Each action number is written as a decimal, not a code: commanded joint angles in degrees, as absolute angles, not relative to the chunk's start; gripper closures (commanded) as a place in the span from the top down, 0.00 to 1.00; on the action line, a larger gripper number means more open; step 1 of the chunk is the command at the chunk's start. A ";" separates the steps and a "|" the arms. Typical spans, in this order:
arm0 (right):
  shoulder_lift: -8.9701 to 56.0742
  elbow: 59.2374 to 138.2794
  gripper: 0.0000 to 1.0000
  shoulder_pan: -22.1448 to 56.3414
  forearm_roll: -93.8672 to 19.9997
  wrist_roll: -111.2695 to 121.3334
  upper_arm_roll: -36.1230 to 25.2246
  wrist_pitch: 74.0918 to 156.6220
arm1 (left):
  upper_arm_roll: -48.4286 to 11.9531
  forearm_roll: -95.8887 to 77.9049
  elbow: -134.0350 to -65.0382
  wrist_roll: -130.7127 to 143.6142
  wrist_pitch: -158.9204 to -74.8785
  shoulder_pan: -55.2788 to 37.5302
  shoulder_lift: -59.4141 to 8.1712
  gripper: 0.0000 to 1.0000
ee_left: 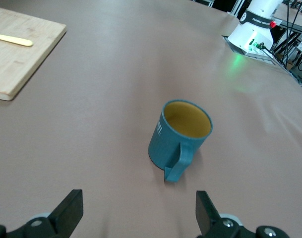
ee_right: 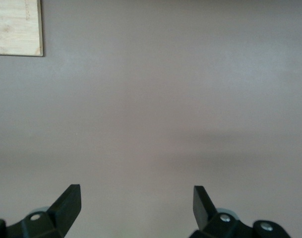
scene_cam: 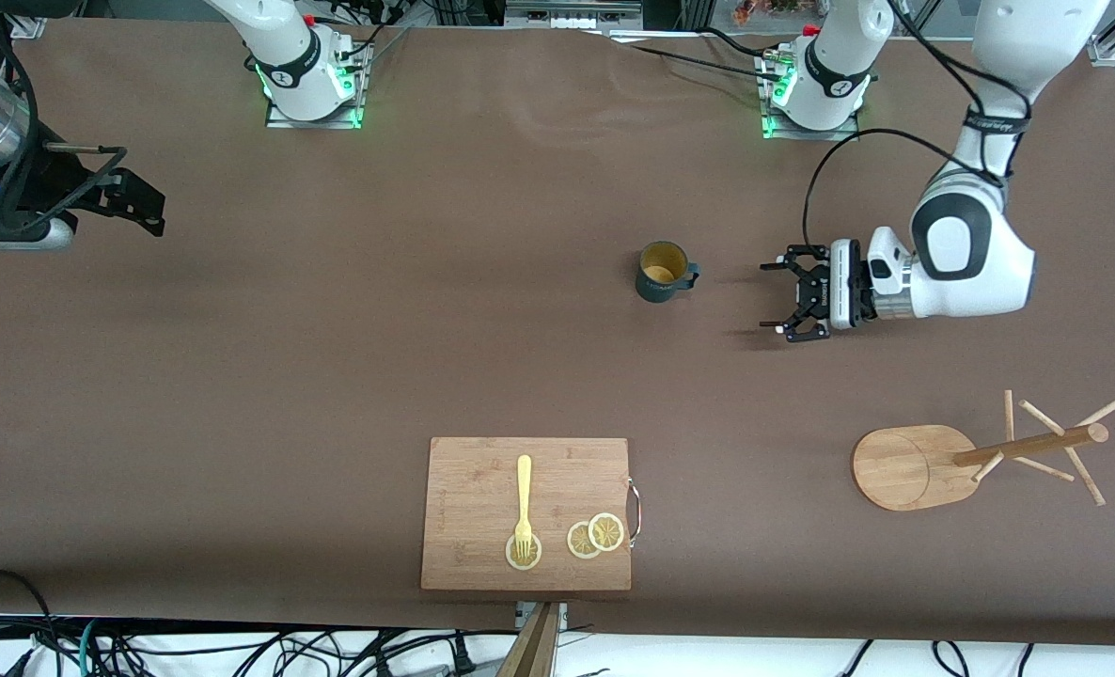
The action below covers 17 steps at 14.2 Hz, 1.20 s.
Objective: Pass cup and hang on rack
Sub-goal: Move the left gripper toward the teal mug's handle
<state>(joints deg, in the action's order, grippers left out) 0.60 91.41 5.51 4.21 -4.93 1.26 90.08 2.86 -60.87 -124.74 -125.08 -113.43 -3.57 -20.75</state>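
Currently: small dark teal cup (scene_cam: 663, 273) with yellow interior upright on brown counter (scene_cam: 332, 329), handle toward left gripper (scene_cam: 776, 299). Left gripper near cup, low, fingers spread, empty. Right gripper (scene_cam: 134, 202) waits at right arm's end, fingers spread. Light bamboo rack (scene_cam: 943, 461) nearer front camera, toward left arm's end.

Your left gripper (scene_cam: 776, 298) hangs low beside the cup (scene_cam: 663, 273), apart from it. The rack (scene_cam: 915, 466) stands nearer the camera than that gripper.
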 commanded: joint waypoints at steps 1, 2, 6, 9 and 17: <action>1.49 90.70 1.00 6.06 3.69 -5.01 1.76 88.60 | 2.99 -67.13 -125.16 -137.16 -114.96 -4.66 -23.37 1.00; 1.84 90.79 1.00 5.89 3.60 -4.92 1.58 88.59 | 2.99 -68.98 -125.16 -140.42 -114.96 -4.75 -24.60 1.00; 2.29 90.88 1.00 5.54 3.60 -4.57 1.23 87.72 | 2.99 -70.66 -125.16 -148.17 -114.79 -5.01 -28.47 1.00; 2.29 90.62 1.00 5.54 3.52 -4.83 1.23 86.66 | 2.99 -75.74 -126.29 -153.88 -114.17 -5.36 -31.54 1.00; 2.20 90.26 1.00 6.59 3.16 -4.31 1.76 88.85 | 2.99 -82.17 -127.62 -160.40 -112.94 -8.17 -35.51 1.00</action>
